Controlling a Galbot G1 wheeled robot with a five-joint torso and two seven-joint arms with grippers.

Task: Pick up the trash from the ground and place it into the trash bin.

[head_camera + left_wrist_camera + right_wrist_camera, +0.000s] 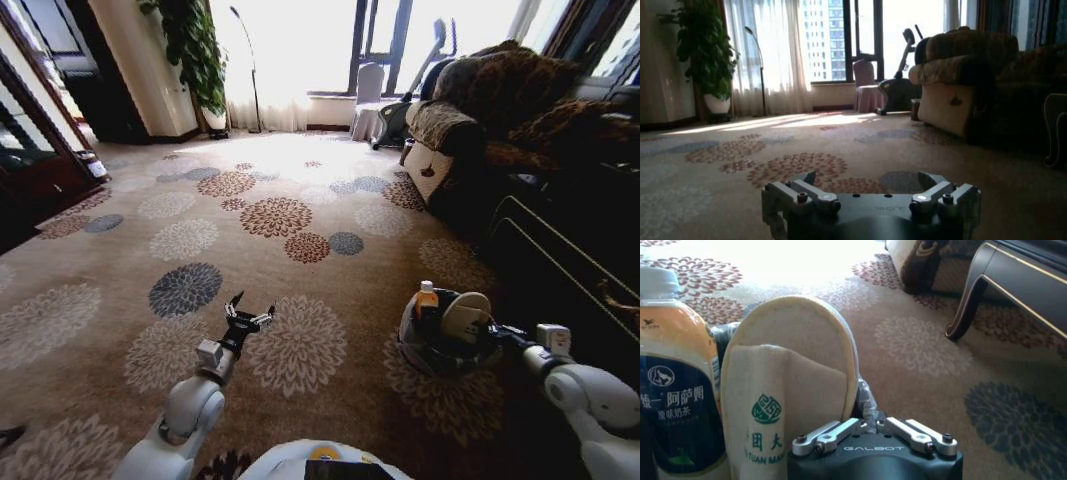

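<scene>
Head view, sweeping from the left: the left gripper point(248, 315) hovers low over the flowered carpet point(190, 240), jaws spread and holding nothing — the left wrist view confirms both fingers point(815, 196) apart above bare carpet. Over to the right, the bin point(412, 345) sits on the floor with a bottle point(427, 298) and a beige slipper point(465, 315) sticking up out of it. The right gripper point(492, 331) is right at the bin's rim beside the slipper; in the right wrist view its jaws look drawn close together by the slipper's edge point(850, 390), though whether they pinch it I cannot tell. That slipper looks light, soft and floppy — best taken by its stiffer sole edge.
</scene>
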